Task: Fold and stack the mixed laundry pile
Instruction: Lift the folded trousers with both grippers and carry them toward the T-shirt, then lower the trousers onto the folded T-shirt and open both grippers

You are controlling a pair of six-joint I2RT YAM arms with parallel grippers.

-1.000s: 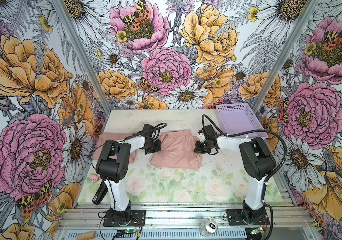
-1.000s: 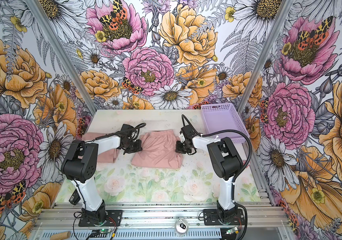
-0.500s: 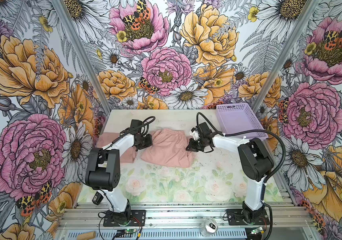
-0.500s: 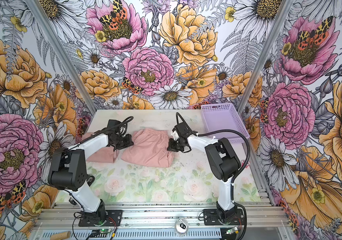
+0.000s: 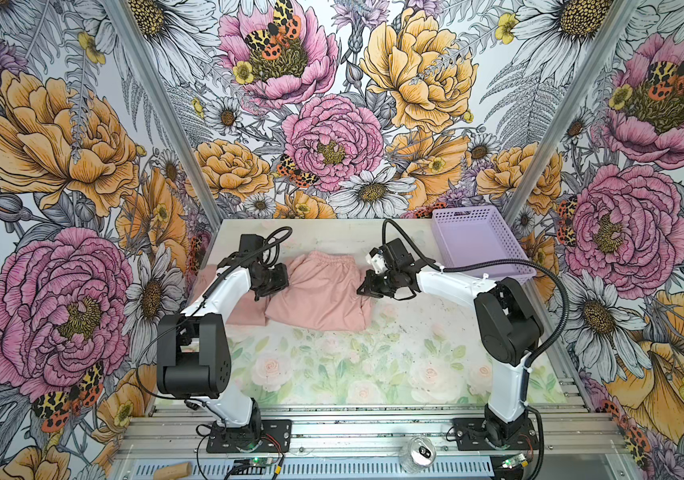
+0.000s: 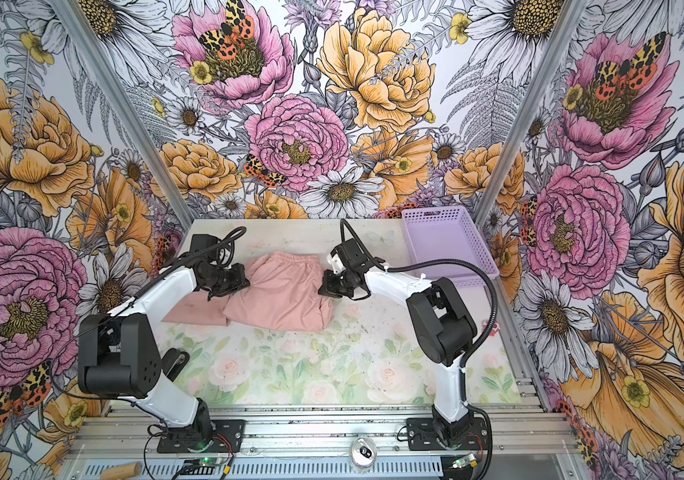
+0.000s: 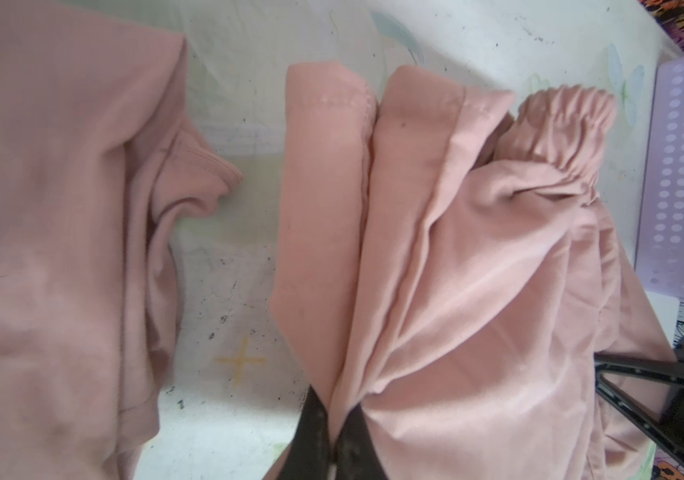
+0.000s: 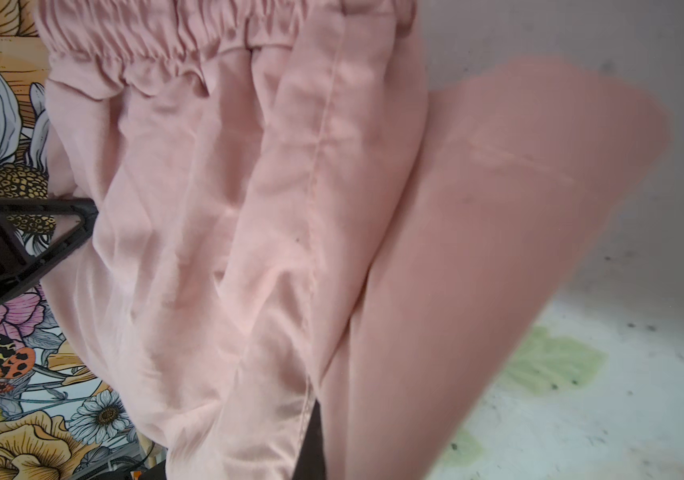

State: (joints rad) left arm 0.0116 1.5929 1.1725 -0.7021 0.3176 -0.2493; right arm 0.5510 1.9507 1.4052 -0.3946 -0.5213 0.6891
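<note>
Plain pink elastic-waist shorts [image 5: 315, 297] [image 6: 282, 297] hang between my two grippers, their lower part resting on the floral mat [image 5: 352, 365]. My left gripper [image 5: 281, 286] [image 7: 334, 415] is shut on a fold at the shorts' [image 7: 456, 291] left edge. My right gripper [image 5: 367, 287] [image 8: 311, 419] is shut on the right edge, with cloth draped over its fingers. In the right wrist view the shorts [image 8: 228, 208] show their gathered waistband. A folded pink garment [image 5: 244, 313] [image 7: 41, 208] lies flat to the left, partly under the shorts' edge and my left arm.
A lavender perforated basket [image 5: 477, 245] [image 6: 444, 241] stands at the back right corner. A can [image 5: 419, 451] and a wooden piece [image 5: 174, 471] sit on the front rail. The booth's patterned walls close in three sides.
Both grippers have carried the shorts to the left, toward the folded garment, and slightly toward the back. Both stayed shut on the cloth.
</note>
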